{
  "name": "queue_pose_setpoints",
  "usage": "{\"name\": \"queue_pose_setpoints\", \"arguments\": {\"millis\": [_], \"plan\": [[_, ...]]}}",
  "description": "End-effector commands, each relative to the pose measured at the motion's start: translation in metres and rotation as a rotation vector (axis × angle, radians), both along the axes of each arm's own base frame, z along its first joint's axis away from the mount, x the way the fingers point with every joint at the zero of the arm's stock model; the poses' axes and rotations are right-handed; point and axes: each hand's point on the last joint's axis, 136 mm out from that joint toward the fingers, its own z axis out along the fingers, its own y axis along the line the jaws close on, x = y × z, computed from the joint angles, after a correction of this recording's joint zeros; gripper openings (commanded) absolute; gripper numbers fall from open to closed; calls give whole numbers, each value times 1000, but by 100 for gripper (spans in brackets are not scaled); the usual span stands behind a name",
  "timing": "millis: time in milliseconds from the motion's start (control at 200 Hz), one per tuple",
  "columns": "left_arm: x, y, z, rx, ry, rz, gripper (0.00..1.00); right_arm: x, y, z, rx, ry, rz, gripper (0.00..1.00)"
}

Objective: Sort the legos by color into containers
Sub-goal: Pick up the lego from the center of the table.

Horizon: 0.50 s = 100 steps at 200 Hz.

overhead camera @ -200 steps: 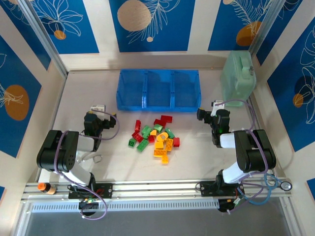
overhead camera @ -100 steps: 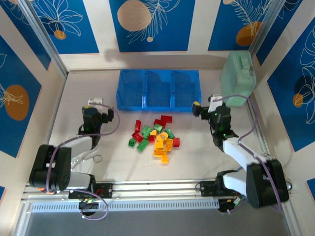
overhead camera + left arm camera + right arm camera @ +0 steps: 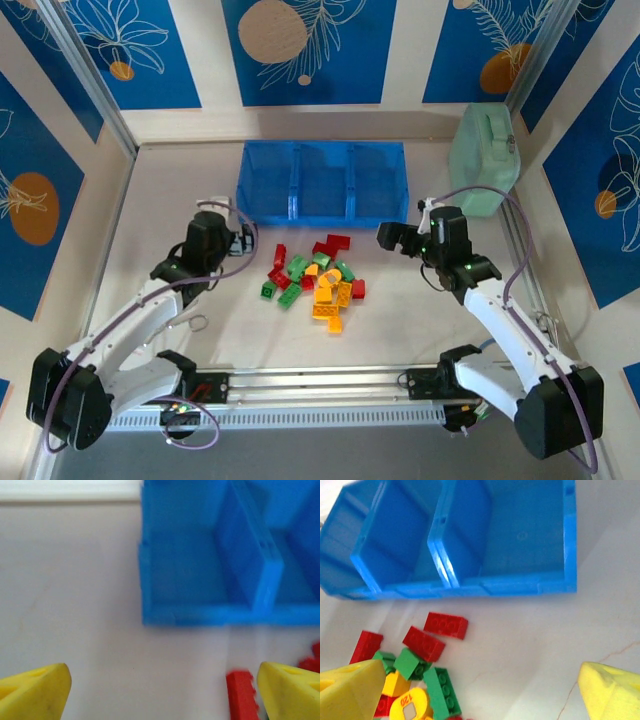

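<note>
Approach step: left hand (image 3: pixel 240 244) and right hand (image 3: pixel 386 237) gape empty either side of the legos (image 3: pixel 315 280); next we lower onto one.

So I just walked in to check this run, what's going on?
A pile of red, green and yellow-orange legos lies on the table before the blue tray. The left gripper and right gripper hover either side of it, both open and empty. The tray's three compartments hold nothing yet.
</note>
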Motion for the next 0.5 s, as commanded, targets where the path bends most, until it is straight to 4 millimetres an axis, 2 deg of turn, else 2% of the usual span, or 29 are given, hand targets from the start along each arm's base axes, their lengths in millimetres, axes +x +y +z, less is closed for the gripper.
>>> {"name": "queue_pose_setpoints", "arguments": {"millis": [0, 95, 325, 495], "plan": [[-26, -17, -18, -53, 141, -39, 91, -14, 7, 4, -4, 47, 31, 99], [-38, -29, -35, -80, 212, -75, 84, -19, 14, -2, -6, 64, 55, 99], [-66, -56, -98, -127, 424, -135, 66, -26, 34, -20, -5, 122, 124, 86], [-81, -76, -124, -101, 480, -184, 64, -28, 43, -27, -13, 141, 149, 81]]}}
